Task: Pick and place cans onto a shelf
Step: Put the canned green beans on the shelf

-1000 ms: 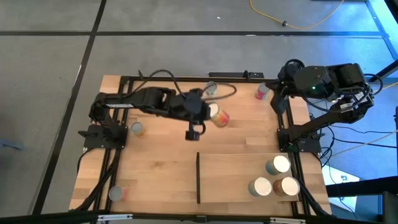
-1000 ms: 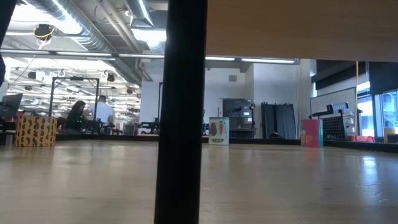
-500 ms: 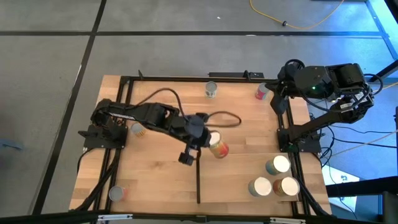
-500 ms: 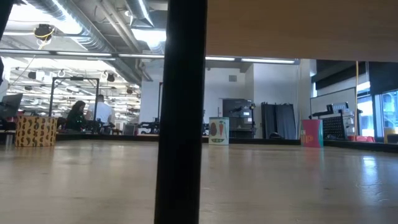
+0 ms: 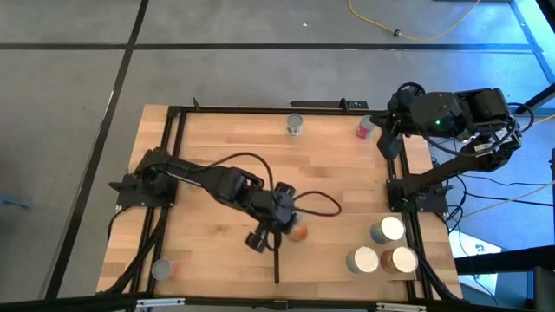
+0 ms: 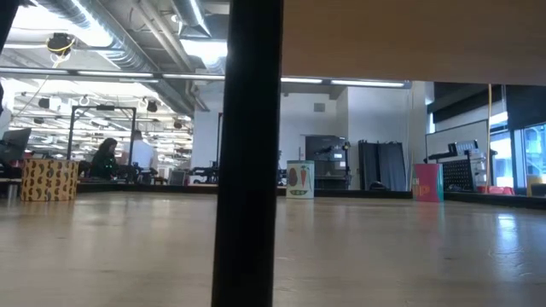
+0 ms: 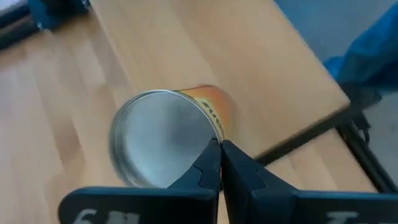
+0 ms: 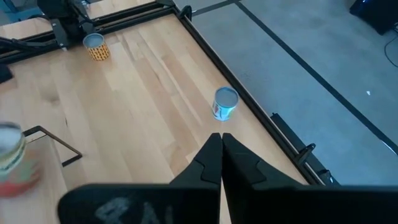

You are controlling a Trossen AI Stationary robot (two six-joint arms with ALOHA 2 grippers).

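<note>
Here we see our left gripper [image 5: 289, 227] pinched on an orange can [image 5: 297, 232]; three cans [image 5: 382, 249] sit on the shelf [image 5: 334, 247] at four o'clock; right gripper [image 8: 221, 146] closed, empty.

Left claw [image 5: 287, 227] carried the can [image 5: 297, 232] nearer — to the shelf [image 5: 347, 227].

My left gripper [image 5: 284, 227] and its looping cable [image 5: 316, 201] block the table's middle, hard against the shelf's black strip [image 5: 276, 251] with an orange can [image 5: 297, 232]. Three cans [image 5: 381, 247] crowd the shelf [image 5: 334, 256] at four o'clock; its left half lies bare. Open wood [image 5: 225, 139] runs from nine to twelve o'clock, past lone cans at twelve [image 5: 295, 125] and one [image 5: 367, 128].
</note>
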